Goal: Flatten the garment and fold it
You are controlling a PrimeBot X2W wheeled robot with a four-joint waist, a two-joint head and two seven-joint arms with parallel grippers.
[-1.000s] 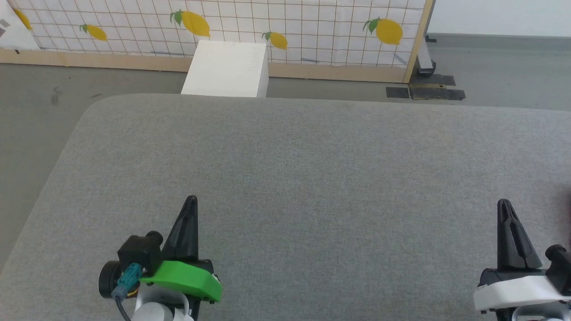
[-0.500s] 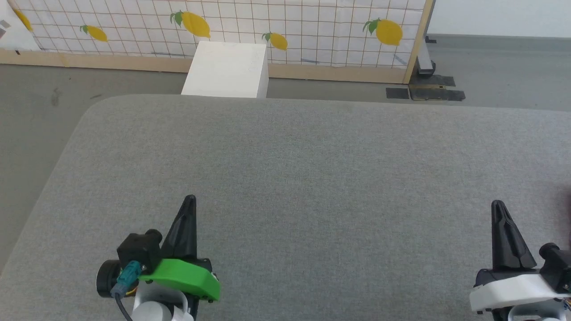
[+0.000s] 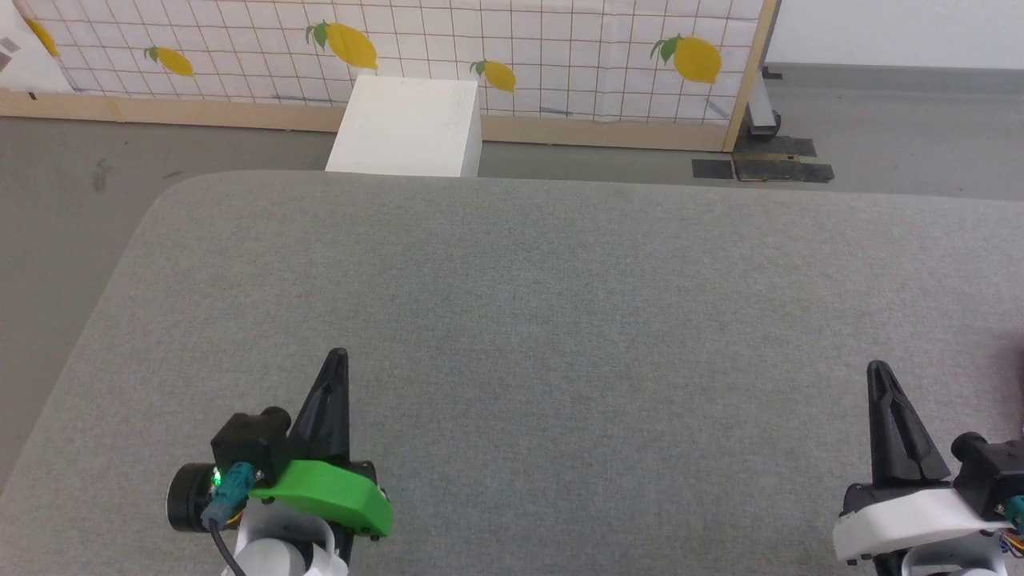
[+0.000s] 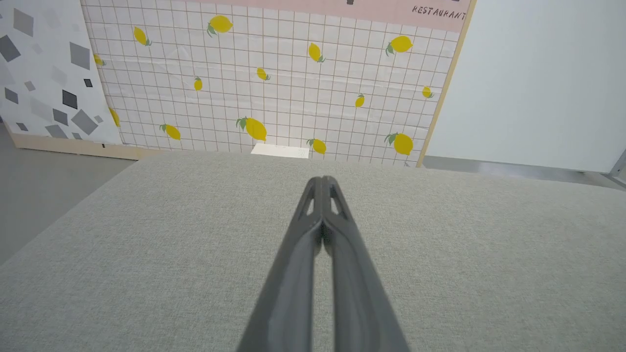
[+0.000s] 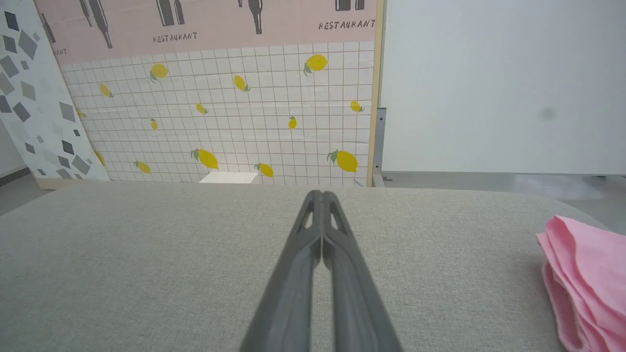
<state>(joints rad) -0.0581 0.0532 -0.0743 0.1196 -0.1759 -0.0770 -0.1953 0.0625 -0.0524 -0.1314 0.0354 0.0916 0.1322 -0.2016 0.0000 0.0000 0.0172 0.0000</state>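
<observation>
The garment (image 5: 584, 278) is a pink cloth lying in stacked folds at the far right of the right wrist view, on the grey surface (image 3: 560, 320), off to the right of my right gripper. My left gripper (image 3: 338, 358) hovers over the near left of the surface, fingers pressed together and empty (image 4: 323, 182). My right gripper (image 3: 877, 370) sits at the near right, likewise shut on nothing (image 5: 321, 195). Both point away from me toward the far edge.
The grey fabric-covered surface has a rounded far-left corner (image 3: 172, 196). Beyond it stand a white box (image 3: 408, 124) on the grey floor and a lemon-patterned tiled panel (image 3: 520, 48) with a wooden frame. Dark floor plates (image 3: 768, 166) lie at the back right.
Both grippers have slid slightly to the left in the head view, the right one more. They stay shut throughout.
</observation>
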